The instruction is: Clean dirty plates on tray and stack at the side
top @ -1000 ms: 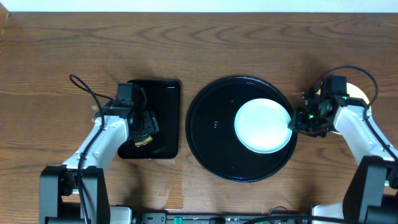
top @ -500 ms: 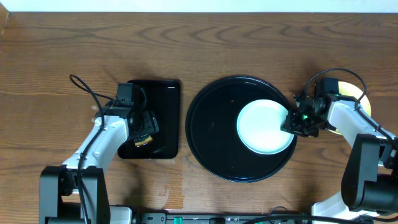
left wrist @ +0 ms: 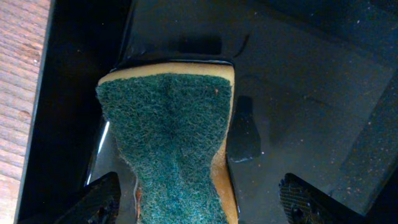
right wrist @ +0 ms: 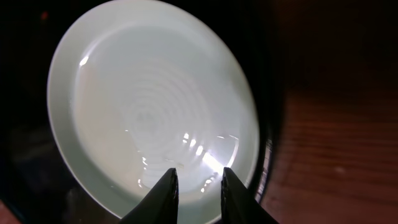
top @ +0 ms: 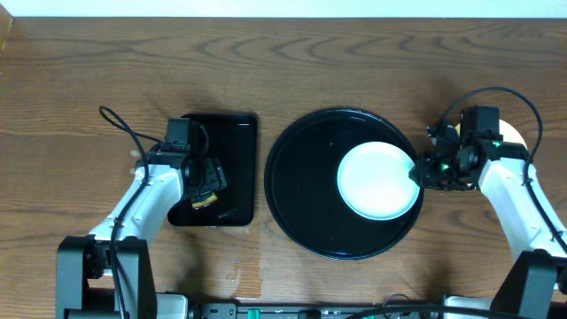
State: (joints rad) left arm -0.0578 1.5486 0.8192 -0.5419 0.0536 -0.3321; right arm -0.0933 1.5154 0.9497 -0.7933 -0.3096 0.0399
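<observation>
A pale mint plate (top: pixel 376 180) lies flat in the right half of the round black tray (top: pixel 297 182), which sits just right of the tabletop's middle. The right hand (top: pixel 420 173) is at the plate's right rim; its fingers (right wrist: pixel 166 190) stand a narrow gap apart over that rim, and I cannot tell whether they touch it. A pale yellow plate (top: pixel 515 136) shows partly behind the right arm. Toward the left edge, the left hand (left wrist: pixel 202 202) hangs wide open over a green sponge (left wrist: pixel 168 143) on the rectangular black tray (top: pixel 232 133), gripping nothing.
</observation>
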